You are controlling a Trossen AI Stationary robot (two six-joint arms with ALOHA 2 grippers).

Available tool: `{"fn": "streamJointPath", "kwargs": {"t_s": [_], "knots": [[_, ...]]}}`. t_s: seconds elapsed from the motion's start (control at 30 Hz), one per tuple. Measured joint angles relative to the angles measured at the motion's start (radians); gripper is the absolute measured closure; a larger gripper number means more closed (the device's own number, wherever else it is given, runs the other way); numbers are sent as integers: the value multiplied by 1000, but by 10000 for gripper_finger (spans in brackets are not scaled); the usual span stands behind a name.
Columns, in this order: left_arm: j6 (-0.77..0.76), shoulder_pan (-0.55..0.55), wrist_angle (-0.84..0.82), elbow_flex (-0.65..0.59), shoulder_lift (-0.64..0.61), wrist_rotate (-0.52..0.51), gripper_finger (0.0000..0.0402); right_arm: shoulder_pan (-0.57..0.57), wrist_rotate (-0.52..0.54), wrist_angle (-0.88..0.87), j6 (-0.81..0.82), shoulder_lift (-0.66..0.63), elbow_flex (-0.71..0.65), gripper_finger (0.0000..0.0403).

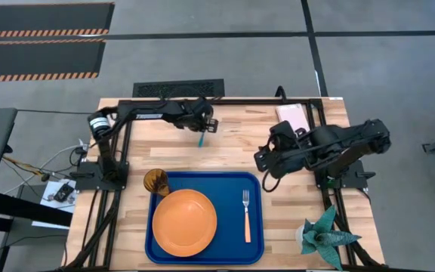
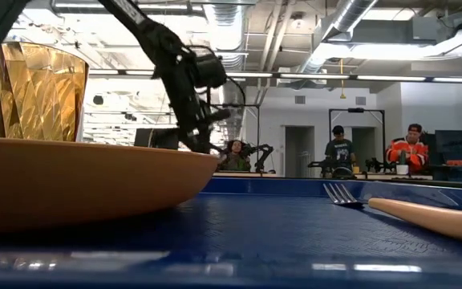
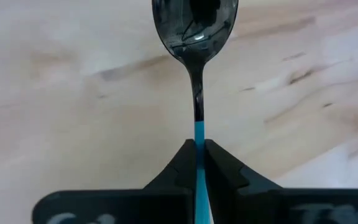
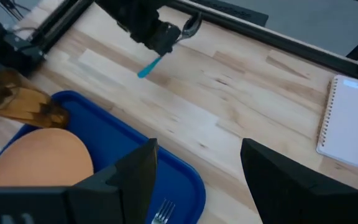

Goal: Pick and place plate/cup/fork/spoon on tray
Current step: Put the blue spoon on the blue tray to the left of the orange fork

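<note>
The blue tray (image 1: 257, 240) lies at the table's near middle. The orange plate (image 1: 184, 221) rests on its left half and the orange-handled fork (image 1: 246, 215) lies on its right half. The amber cup (image 1: 156, 182) stands at its far left corner. My left gripper (image 1: 205, 125) is over the far middle of the table, shut on the spoon (image 3: 194, 25), which also shows in the right wrist view (image 4: 149, 67). My right gripper (image 4: 197, 180) is open and empty above the table, just beyond the tray's far right corner. My left gripper pinches the spoon's light blue handle (image 3: 199, 134) between its two fingers (image 3: 182, 168), close to where the handle meets the dark metal neck. The bowl sticks out past the fingertips and the handle's free end (image 4: 145, 71) sticks out behind them. The spoon is lifted clear of the table.
A pinkish-white spiral notebook (image 1: 293, 115) lies at the far right of the table. A green plant-shaped thing (image 1: 325, 234) stands at the near right corner. Bare wood lies between the tray and the far edge. People sit in the room beyond (image 2: 407, 152).
</note>
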Motion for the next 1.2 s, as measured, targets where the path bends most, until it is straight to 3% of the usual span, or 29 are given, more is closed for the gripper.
{"fn": "streamJointPath", "kwargs": {"t_s": [0.3, 0.57, 0.73, 1.0, 1.1, 1.2], "knots": [[-37, -130, -79, 0, -190, -12, 401, 8, 0, 0, -3, -77, 0, 149], [-114, -293, -107, 1, -417, -161, 401, 23, 40, 0, -28, -152, 0, 149], [-142, -448, -102, 3, -528, -330, 401, 2, 71, 0, -28, -190, 0, 149], [-346, -726, -94, 3, -538, -626, 401, -54, 26, 0, -132, -198, 0, 149], [-452, -797, -95, 3, -499, -709, 401, -64, -16, 0, -207, -198, 0, 149], [-557, -836, -66, 3, -452, -727, 401, -60, -27, 0, -277, -198, 0, 149]]}}
